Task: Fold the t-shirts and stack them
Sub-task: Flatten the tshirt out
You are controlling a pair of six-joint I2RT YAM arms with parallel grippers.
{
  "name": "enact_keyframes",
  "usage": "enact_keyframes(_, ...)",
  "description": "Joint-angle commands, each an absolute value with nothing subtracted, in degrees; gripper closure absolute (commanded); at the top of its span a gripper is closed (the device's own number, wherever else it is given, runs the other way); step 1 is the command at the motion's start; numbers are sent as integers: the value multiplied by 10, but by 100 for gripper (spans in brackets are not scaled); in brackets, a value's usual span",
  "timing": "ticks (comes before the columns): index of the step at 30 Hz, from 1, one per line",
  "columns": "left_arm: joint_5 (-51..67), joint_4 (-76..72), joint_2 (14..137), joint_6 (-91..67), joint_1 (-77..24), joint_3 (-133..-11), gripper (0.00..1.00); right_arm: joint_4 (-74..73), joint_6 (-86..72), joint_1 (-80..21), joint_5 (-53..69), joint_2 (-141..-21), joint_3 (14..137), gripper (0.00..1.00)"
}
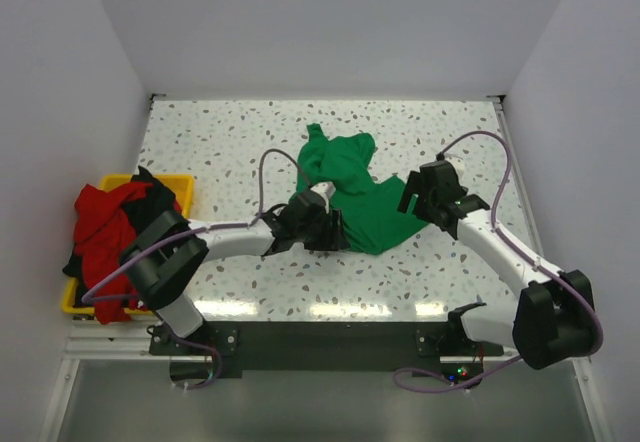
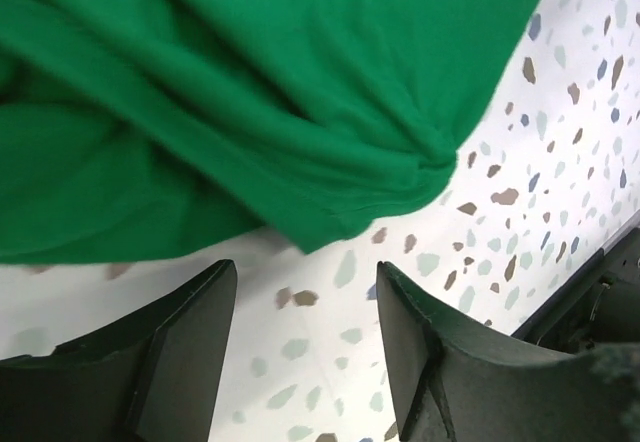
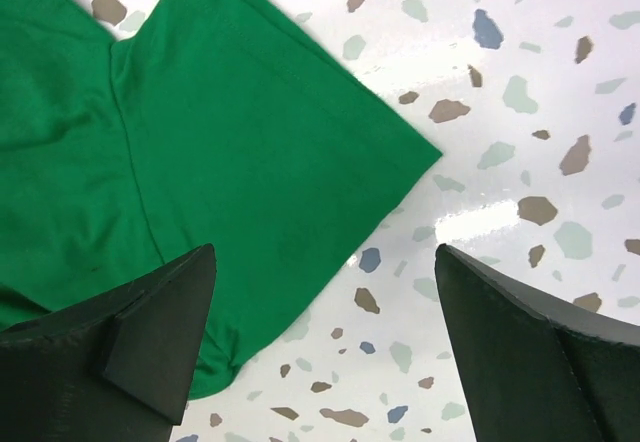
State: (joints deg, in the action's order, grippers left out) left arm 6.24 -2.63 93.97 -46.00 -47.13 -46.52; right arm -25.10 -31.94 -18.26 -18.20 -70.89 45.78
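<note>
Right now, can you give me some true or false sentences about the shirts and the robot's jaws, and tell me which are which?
1. The green t-shirt lies crumpled on the table. True.
2. The left jaws grip the green t-shirt. False: they are open and hold nothing.
3. The red t-shirt is heaped in the yellow bin. True.
4. The right jaws are shut. False: they are open over the green t-shirt.
</note>
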Motion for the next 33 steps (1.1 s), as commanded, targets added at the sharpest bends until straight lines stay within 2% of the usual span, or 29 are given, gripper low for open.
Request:
enact_keyframes(1,24,-47,970,-468,-503,-521,36,-220,-325,-179,-148,-715,461,6)
enact_keyframes(7,2,-28,1036,-469,-512,-582,37,-204,-331,-177,-135,-736,464,6)
enact_keyframes(9,-16,-23,1053,-473,-512,-591,43,-197,-333,-177,-129,-739,462,6)
enact_keyframes(10,-24,-17,1056,-475,-512,-594,57,-195,-333,-176,-129,-744,463,6)
enact_keyframes(11,-31,-1,1056,-481,-512,-596,68,-193,-332,-176,-129,-746,463,6)
enact_keyframes(12,-39,21,1052,-486,-512,-590,85,-192,-333,-176,-128,-749,464,6)
enact_keyframes(13,-55,38,1044,-490,-512,-582,93,-191,-333,-175,-128,-753,464,7)
enact_keyframes(15,-69,48,1006,-502,-505,-541,100,-186,-332,-175,-123,-756,460,7)
enact_keyframes(20,-80,70,886,-523,-468,-433,100,-149,-344,-176,-83,-768,433,10)
enact_keyframes(26,-95,148,715,-536,-313,-326,98,-91,-351,-182,-1,-774,410,17)
enact_keyframes(27,-93,152,695,-540,-269,-311,96,-90,-352,-185,-1,-777,410,18)
enact_keyframes(30,-89,158,644,-551,-195,-305,79,-88,-351,-202,-1,-783,424,18)
enact_keyframes(33,-47,136,650,-537,-149,-329,71,-90,-352,-215,-1,-796,446,18)
